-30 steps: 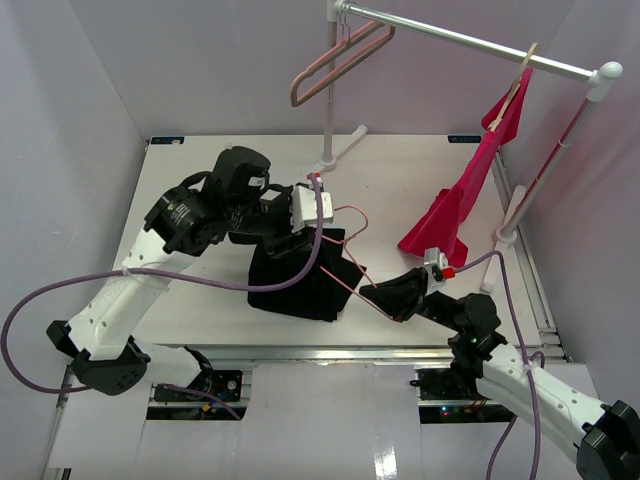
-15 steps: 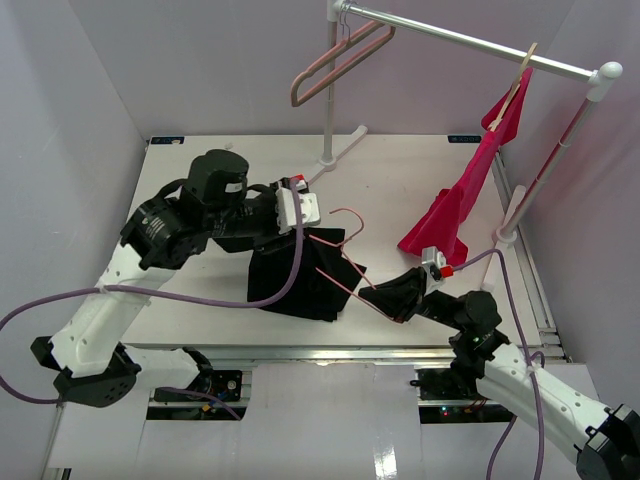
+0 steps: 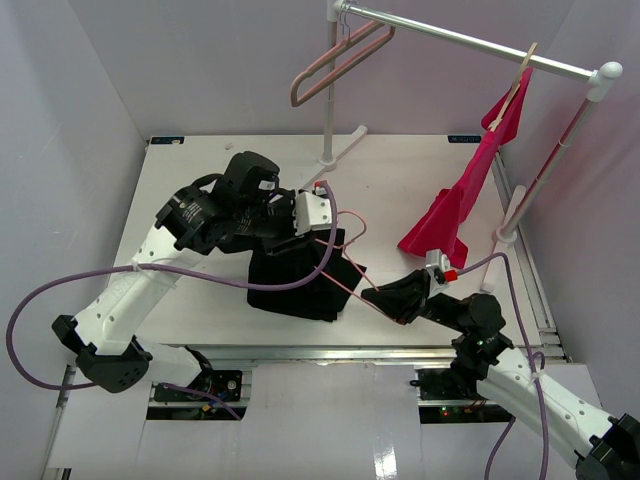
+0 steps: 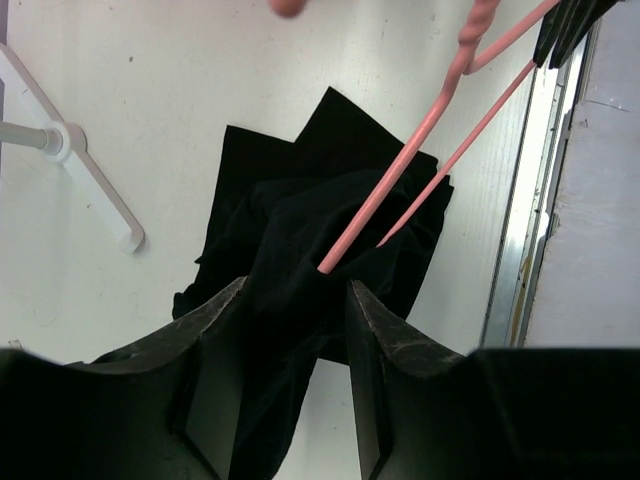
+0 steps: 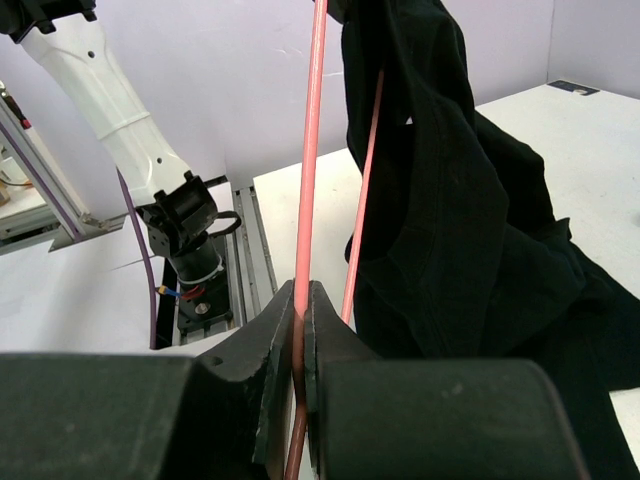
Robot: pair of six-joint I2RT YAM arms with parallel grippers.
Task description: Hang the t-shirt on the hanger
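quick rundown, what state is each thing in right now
t-shirt: partly lifted, hanger wire running into its folds, not hung yet
hanger: tilted, gripped at its lower end
left gripper: closing on t-shirt
right gripper: shut on hanger
red shirt: hanging from rail
pink hangers: hanging bare on rail

A white table (image 3: 420,180) bore the lower folds of a black t-shirt (image 3: 295,288) and the white feet of a clothes rack (image 3: 345,145).

Bright, soft light from above falls evenly on the white worktop (image 3: 420,180); shadows are faint. In the wrist views the left tool (image 4: 297,290) and right tool (image 5: 301,292) are dark and slightly blurred; the black t-shirt (image 4: 270,230) shows little detail.
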